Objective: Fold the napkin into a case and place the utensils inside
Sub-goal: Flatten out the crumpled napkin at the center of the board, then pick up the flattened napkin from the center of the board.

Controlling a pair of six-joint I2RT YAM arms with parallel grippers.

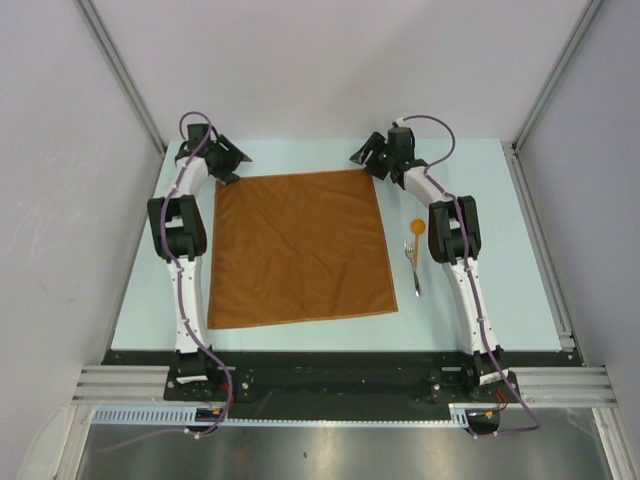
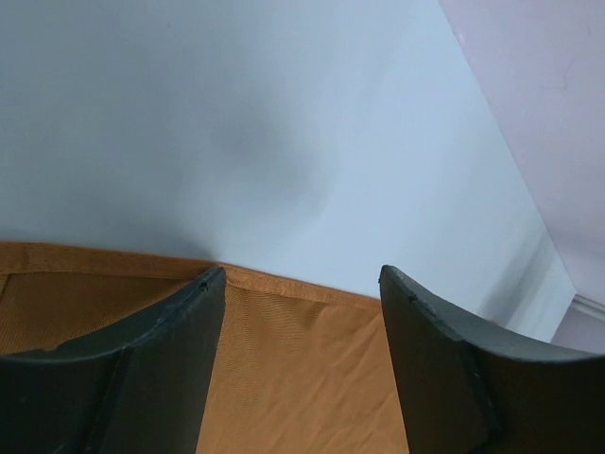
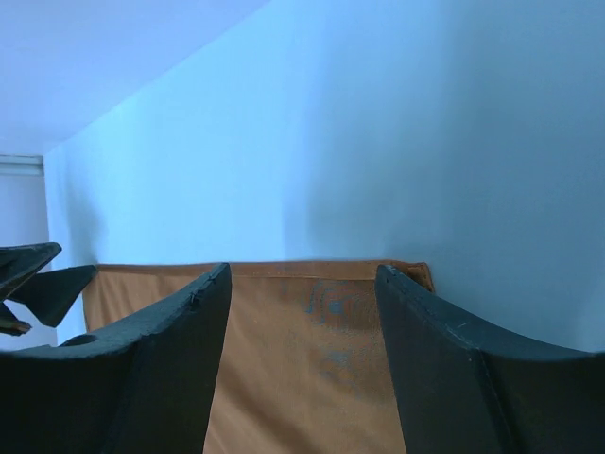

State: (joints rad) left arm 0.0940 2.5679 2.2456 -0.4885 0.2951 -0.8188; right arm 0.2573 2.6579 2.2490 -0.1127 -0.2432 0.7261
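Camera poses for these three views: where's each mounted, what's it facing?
Top external: above and behind the bases, looking down at table, napkin, utensils; left arm, right arm show.
Left wrist: on the left arm, looking past its fingers over the napkin's edge to table.
Right wrist: past its fingers over a napkin corner; left gripper at frame left.
Shared: napkin in all three.

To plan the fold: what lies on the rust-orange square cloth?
Nothing lies on the rust-orange square cloth; the open left gripper and right gripper reach its far corners. Its underside is hidden.
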